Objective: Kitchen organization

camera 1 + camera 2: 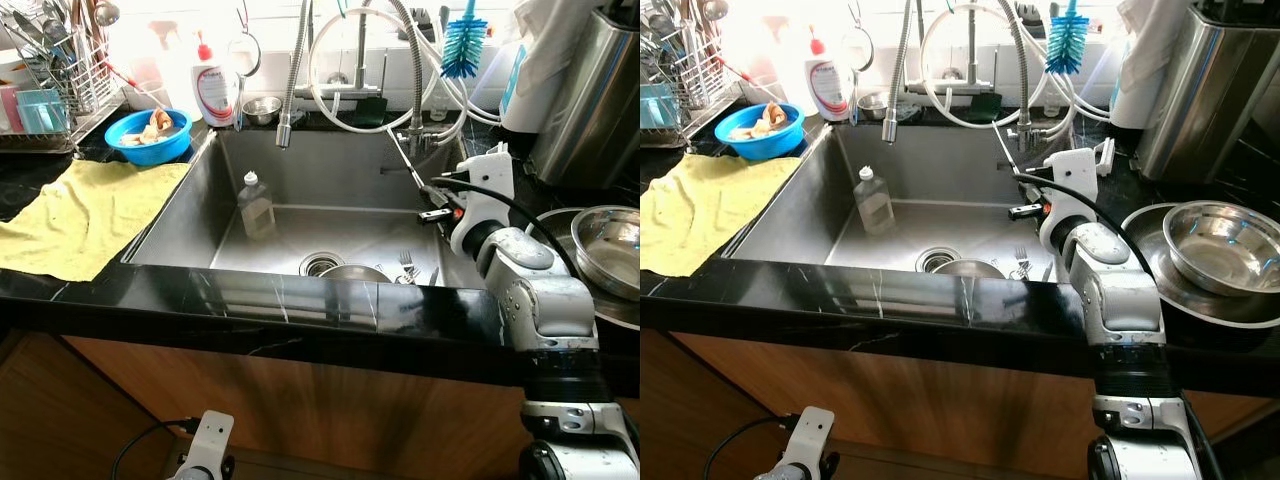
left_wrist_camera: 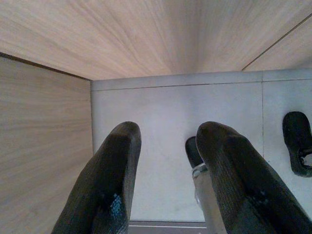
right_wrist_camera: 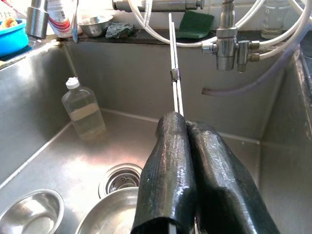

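My right gripper (image 3: 186, 127) is shut on a pair of thin metal rods (image 3: 174, 73), like chopsticks joined by a small clip. It holds them over the right side of the steel sink (image 1: 180, 220), and they slant up toward the taps (image 1: 403, 155). Inside the sink stand a clear bottle (image 1: 256, 205), a steel bowl (image 1: 352, 272) by the drain (image 1: 320, 264), and forks (image 1: 407, 265). A second small bowl (image 3: 29, 214) lies beside the first. My left gripper (image 2: 165, 141) hangs open below the counter, pointing at the pale floor.
A yellow towel (image 1: 85, 215) covers the counter on the left, with a blue bowl (image 1: 150, 135), a soap bottle (image 1: 215, 90) and a dish rack (image 1: 50, 60) behind it. Stacked steel bowls (image 1: 608, 250) sit on the right. A pull-down faucet (image 1: 290, 90) and hoses hang over the sink.
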Tool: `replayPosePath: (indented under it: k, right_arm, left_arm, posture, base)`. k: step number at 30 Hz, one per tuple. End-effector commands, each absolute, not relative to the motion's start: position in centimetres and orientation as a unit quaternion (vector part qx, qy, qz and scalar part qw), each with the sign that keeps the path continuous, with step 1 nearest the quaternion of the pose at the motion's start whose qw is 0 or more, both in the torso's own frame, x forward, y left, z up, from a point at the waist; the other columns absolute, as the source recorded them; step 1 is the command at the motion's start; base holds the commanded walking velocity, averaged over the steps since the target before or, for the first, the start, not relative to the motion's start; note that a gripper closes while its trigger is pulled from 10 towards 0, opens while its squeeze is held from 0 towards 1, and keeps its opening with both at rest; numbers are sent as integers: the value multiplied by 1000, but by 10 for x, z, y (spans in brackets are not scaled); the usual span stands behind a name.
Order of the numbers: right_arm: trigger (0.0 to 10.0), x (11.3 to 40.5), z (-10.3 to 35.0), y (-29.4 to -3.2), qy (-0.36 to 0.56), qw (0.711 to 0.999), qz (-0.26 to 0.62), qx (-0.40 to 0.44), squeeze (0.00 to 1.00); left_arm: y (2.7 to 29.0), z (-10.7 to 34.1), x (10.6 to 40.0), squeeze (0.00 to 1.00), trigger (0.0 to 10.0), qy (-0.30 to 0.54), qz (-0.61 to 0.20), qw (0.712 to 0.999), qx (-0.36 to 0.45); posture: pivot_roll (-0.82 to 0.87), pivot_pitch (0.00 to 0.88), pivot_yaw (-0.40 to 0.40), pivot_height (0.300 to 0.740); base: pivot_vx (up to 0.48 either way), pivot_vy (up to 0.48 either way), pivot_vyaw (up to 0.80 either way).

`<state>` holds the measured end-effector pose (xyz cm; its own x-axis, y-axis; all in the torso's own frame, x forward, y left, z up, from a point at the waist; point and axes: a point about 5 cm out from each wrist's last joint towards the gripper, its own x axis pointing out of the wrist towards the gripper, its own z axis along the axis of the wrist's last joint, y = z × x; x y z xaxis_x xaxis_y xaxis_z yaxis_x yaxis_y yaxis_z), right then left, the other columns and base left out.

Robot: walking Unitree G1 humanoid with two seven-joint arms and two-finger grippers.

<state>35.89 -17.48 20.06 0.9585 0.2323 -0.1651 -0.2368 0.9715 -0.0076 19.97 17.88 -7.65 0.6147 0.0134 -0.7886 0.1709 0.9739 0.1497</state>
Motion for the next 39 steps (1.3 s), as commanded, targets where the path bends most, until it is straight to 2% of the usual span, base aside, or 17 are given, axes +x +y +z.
replayPosePath:
  k: [1, 14, 22, 23, 24, 25, 27, 32, 33, 34, 35, 39]
  right_arm:
    - [10000, 362, 201, -177, 83, 990, 116, -15, 0]
    - [10000, 361, 160, -193, 141, 986, 83, 6, 0]
    - [10000, 360, 160, -194, 135, 987, 81, 15, 0]
    - [10000, 361, 161, -194, 134, 988, 81, 15, 741]
    - [10000, 361, 162, -194, 132, 988, 81, 16, 741]
    - [10000, 361, 162, -194, 131, 988, 81, 16, 941]
    - [10000, 362, 162, -194, 130, 988, 79, 15, 1000]
    - [10000, 362, 161, -194, 131, 988, 79, 14, 1000]
    - [10000, 361, 161, -192, 132, 988, 81, 12, 608]
    - [10000, 361, 161, -192, 132, 988, 81, 12, 608]
    - [10000, 361, 161, -192, 131, 988, 81, 6, 0]
    - [10000, 362, 170, -194, 105, 992, 59, -24, 0]
  left_arm:
    - [183, -79, 195, 0, 10000, 442, -38, 890, 108]
    - [181, -79, 194, 0, 10000, 444, -41, 889, 104]
    - [182, -79, 194, 0, 10000, 444, -39, 889, 103]
    - [182, -79, 194, 0, 10000, 444, -39, 889, 103]
    - [182, -79, 194, 0, 10000, 444, -39, 889, 103]
    - [182, -79, 194, 0, 10000, 444, -38, 889, 103]
    - [182, -79, 194, 0, 10000, 444, -39, 889, 103]
    - [182, -79, 194, 0, 10000, 444, -37, 890, 102]
    - [182, -79, 194, 0, 10000, 444, -37, 890, 102]
    - [182, -79, 194, 0, 10000, 444, -37, 890, 102]
    - [182, -79, 194, 0, 10000, 444, -37, 890, 102]
    - [183, -79, 194, 0, 10000, 443, -36, 890, 103]
  posture:
    - [-203, 0, 48, 740]
    - [-201, 0, 46, 740]
    - [-202, 0, 47, 740]
    - [-202, 0, 47, 740]
    - [-202, 0, 47, 740]
    - [-202, 0, 48, 740]
    - [-201, 0, 48, 740]
    - [-198, 0, 47, 740]
    - [-197, 0, 47, 740]
    - [-197, 0, 47, 740]
    - [-197, 0, 48, 740]
    - [-196, 0, 50, 740]
  base:
    - [0, 0, 0]
    - [0, 0, 0]
    - [0, 0, 0]
    - [0, 0, 0]
    - [0, 0, 0]
    - [0, 0, 0]
    - [0, 0, 0]
    - [0, 0, 0]
    - [0, 0, 0]
    - [0, 0, 0]
    - [0, 0, 0]
    - [0, 0, 0]
